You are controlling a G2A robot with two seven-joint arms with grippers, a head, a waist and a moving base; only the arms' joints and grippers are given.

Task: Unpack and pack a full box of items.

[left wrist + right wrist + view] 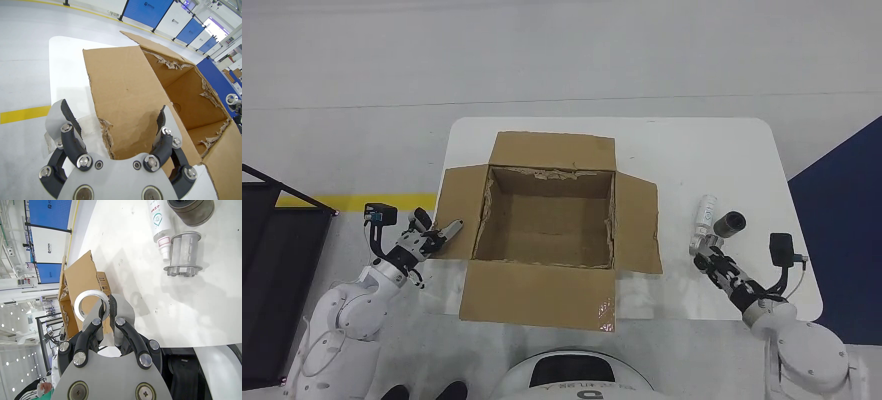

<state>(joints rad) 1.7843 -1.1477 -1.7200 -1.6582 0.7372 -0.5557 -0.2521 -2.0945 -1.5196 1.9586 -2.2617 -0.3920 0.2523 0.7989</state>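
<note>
Right gripper (108,306) pinches the wall of a shiny silver metal ring (90,293) beside the open brown cardboard box (540,293); the ring is likely rigid, light and slick, so a cross-wall grip suits, while left gripper (113,109) gapes empty over the box's flap.

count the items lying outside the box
4: a tube, a dark cylinder and a metal spool together on the table, plus a ring in the right end effector.

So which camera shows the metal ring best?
Right wrist view: the ring sits close up, pinched in the right claw. The left wrist view shows it small, far off; the top view, barely.
</note>
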